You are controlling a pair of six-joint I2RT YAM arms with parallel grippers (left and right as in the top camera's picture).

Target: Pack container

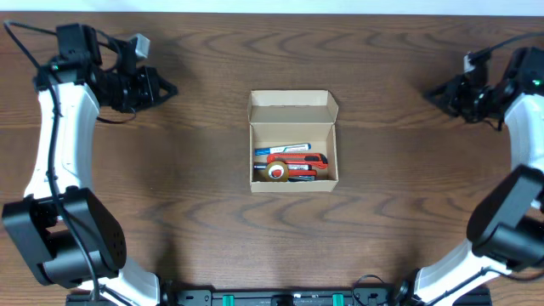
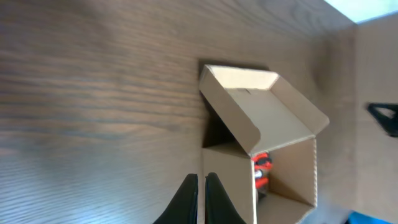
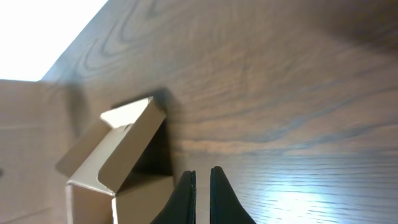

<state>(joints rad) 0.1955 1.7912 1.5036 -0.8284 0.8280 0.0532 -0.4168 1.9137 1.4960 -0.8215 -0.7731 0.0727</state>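
**Desk:** Any lettering legible on the container (image 1: 293,109) at the middle of the counter (image 1: 204,212)?

**Photographer:** None. Its flap and walls read as plain tan card in all three views.

**Desk:** And the contents?

**Photographer:** Blue-and-white pen (image 1: 285,149), red item (image 1: 299,159), roll of tape (image 1: 277,171): any print is too small to read.

Table (image 1: 178,187), dark wood grain. Bears one container (image 1: 293,109), lid open, midway between left claw (image 1: 173,87) and right claw (image 1: 428,92).
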